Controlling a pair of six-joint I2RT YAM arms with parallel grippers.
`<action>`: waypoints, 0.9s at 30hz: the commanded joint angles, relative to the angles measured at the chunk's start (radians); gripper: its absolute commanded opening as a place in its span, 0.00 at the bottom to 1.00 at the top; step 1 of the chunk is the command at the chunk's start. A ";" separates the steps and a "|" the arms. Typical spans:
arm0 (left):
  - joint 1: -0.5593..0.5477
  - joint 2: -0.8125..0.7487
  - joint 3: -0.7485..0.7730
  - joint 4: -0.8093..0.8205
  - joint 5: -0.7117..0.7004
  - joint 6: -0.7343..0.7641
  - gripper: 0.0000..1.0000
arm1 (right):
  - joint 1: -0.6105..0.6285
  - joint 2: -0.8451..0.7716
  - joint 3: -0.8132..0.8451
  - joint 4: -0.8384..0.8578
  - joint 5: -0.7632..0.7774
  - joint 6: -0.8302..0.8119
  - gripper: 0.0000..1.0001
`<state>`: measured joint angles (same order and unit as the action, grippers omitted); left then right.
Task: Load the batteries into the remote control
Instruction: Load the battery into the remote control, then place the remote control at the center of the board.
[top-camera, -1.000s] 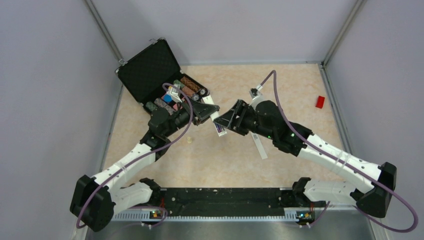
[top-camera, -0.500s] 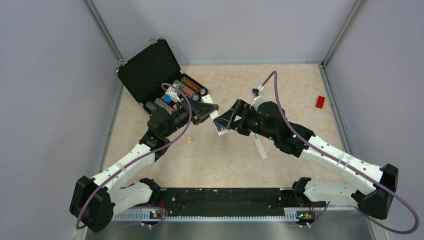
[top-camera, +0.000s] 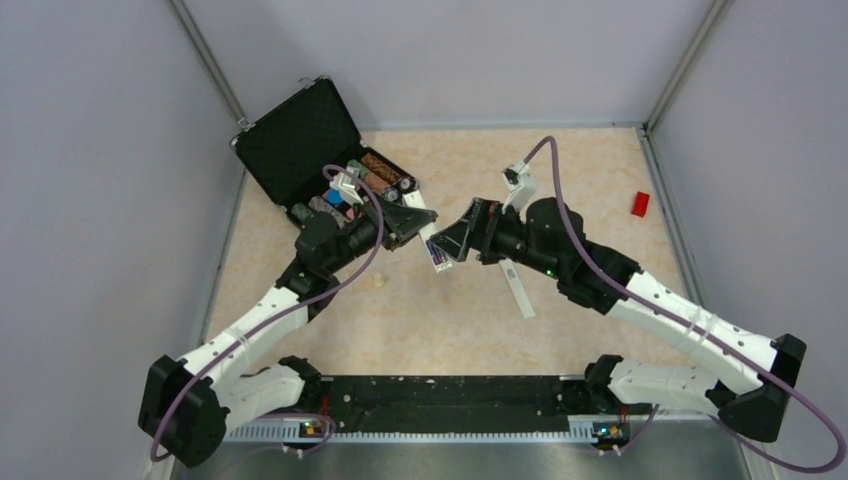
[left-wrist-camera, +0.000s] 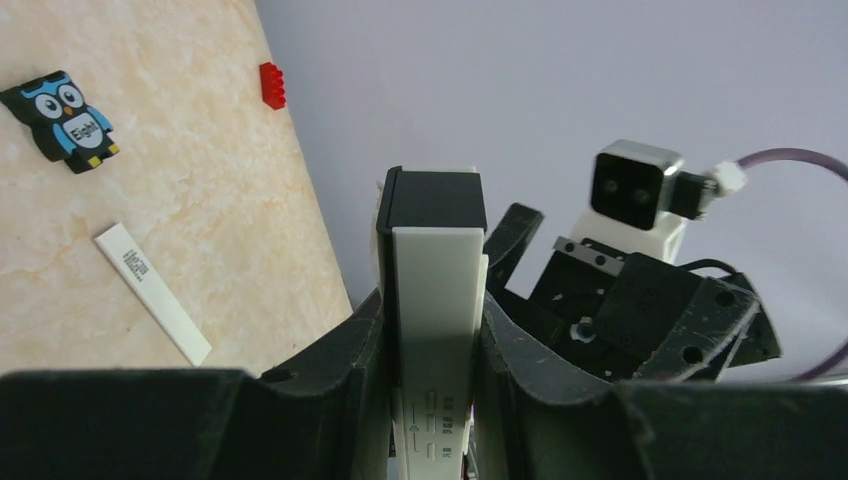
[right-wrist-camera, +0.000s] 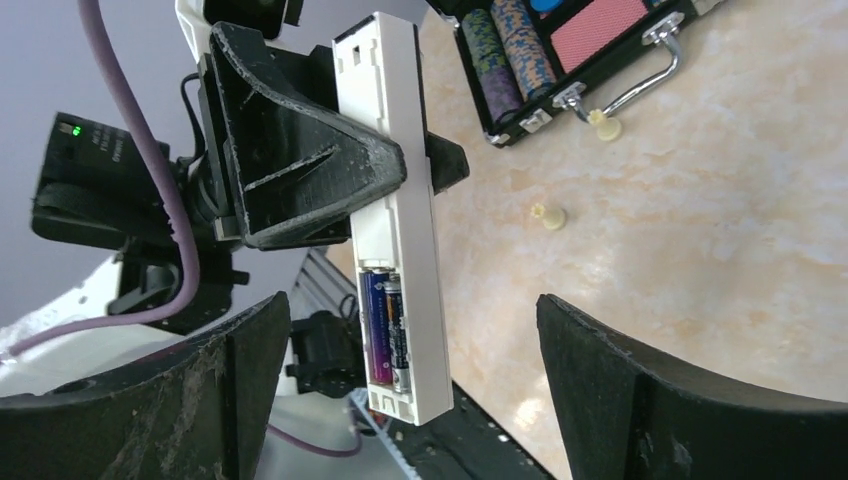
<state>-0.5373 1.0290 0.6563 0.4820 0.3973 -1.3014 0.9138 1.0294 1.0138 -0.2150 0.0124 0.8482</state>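
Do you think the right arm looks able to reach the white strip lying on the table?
Probably yes: the right gripper stands open and empty, and the white strip lies flat on the table close by that arm's wrist, nothing on it. The arm would need to pull back and tip down.

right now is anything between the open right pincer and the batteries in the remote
Nothing visible. The two dark purplish cylindrical batteries sit exposed in the uncovered bay of the slim white bar-shaped remote control, facing the open right pincer. The left pincer clamps the remote farther up, clear of the bay.
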 joint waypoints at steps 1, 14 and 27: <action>0.004 -0.023 0.074 -0.062 -0.031 0.057 0.00 | 0.000 0.062 0.162 -0.128 -0.002 -0.234 0.89; 0.004 0.019 0.116 -0.289 -0.078 0.081 0.00 | 0.182 0.306 0.349 -0.286 0.210 -0.463 0.68; 0.005 0.025 0.108 -0.297 -0.074 0.095 0.00 | 0.184 0.373 0.331 -0.310 0.290 -0.468 0.59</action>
<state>-0.5339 1.0592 0.7307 0.1196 0.3202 -1.2198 1.0859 1.3895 1.3243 -0.5243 0.2516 0.3916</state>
